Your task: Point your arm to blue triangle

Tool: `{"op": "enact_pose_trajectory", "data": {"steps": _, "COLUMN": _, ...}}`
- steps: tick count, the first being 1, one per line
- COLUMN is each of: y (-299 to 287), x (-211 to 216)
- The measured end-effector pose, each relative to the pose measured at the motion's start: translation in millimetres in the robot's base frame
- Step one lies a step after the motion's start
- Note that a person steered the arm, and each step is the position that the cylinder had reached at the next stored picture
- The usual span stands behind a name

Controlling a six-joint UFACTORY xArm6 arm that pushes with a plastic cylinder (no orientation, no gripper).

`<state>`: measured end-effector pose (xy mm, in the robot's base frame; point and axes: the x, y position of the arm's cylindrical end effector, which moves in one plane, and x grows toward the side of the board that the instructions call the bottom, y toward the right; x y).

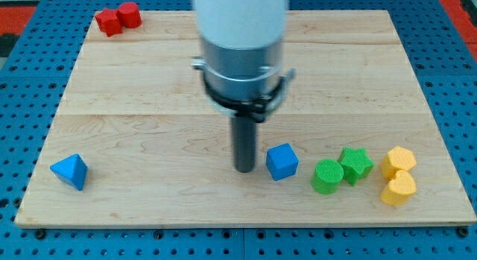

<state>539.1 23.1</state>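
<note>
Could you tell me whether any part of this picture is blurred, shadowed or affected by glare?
In the camera view, the arm's white housing near the top looks soft and overexposed; my tip is blurred and the blue triangle is sharp, casting only faint shadows on the evenly lit board.

Pale wooden worktop (pixel 134 103) of joined planks, resting on a blue perforated base (pixel 22 103); red perforated surface (pixel 456 1) at the view's top corners, even lighting

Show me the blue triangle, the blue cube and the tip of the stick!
blue triangle (pixel 70 171): camera view, middle of its front face.
blue cube (pixel 282 161): camera view, centre of its body.
my tip (pixel 244 170): camera view, the rod's very end, just left of the blue cube.
</note>
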Motion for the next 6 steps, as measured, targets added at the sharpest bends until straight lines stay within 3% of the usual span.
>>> {"op": "enact_pose_trajectory", "data": {"steps": 2, "y": 42.4, "x": -1.6}}
{"op": "enact_pose_trajectory", "data": {"steps": 3, "y": -22.0, "x": -1.7}}
{"op": "enact_pose_trajectory", "data": {"steps": 5, "y": -283.5, "x": -47.0}}
{"op": "enact_pose_trajectory", "data": {"steps": 6, "y": -288.5, "x": 7.3}}
